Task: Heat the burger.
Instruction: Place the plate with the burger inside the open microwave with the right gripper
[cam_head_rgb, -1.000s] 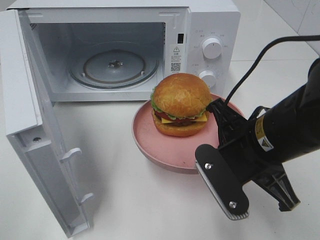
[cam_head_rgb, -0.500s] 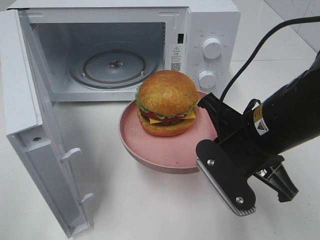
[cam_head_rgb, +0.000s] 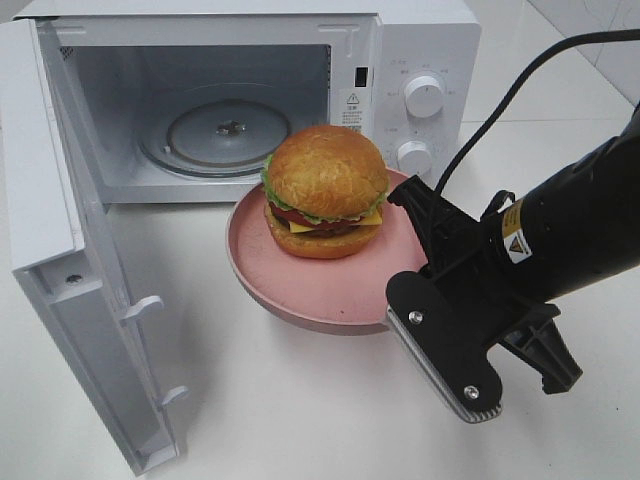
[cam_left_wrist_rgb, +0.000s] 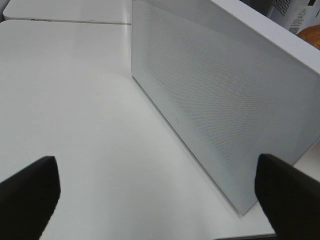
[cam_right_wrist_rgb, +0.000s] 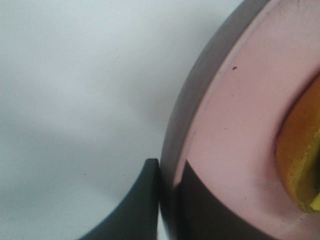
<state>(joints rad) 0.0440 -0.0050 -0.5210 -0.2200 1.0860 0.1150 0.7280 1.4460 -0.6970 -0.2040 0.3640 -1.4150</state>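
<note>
The burger (cam_head_rgb: 325, 190), with its golden bun, lettuce, cheese and tomato, sits on a round pink plate (cam_head_rgb: 290, 290) just in front of the open microwave (cam_head_rgb: 425, 45). My right gripper (cam_head_rgb: 398, 308) is shut on the plate's near right rim and holds it. Up close, its dark fingers (cam_right_wrist_rgb: 145, 200) pinch the pink plate (cam_right_wrist_rgb: 225, 150) edge, with a bit of the burger (cam_right_wrist_rgb: 300, 150) at the side. My left gripper (cam_left_wrist_rgb: 160, 200) is open and holds nothing, beside the microwave door (cam_left_wrist_rgb: 225, 100). It does not show in the high view.
The microwave door (cam_head_rgb: 60, 200) swings wide open on the left. A glass turntable (cam_head_rgb: 228, 135) lies inside the cavity. Two white knobs (cam_head_rgb: 423, 96) sit on the control panel behind the plate. A black cable (cam_head_rgb: 500, 120) runs from the right arm.
The plate with the burger has shifted left and toward the microwave opening, carried by the right gripper. The left gripper has not changed.
</note>
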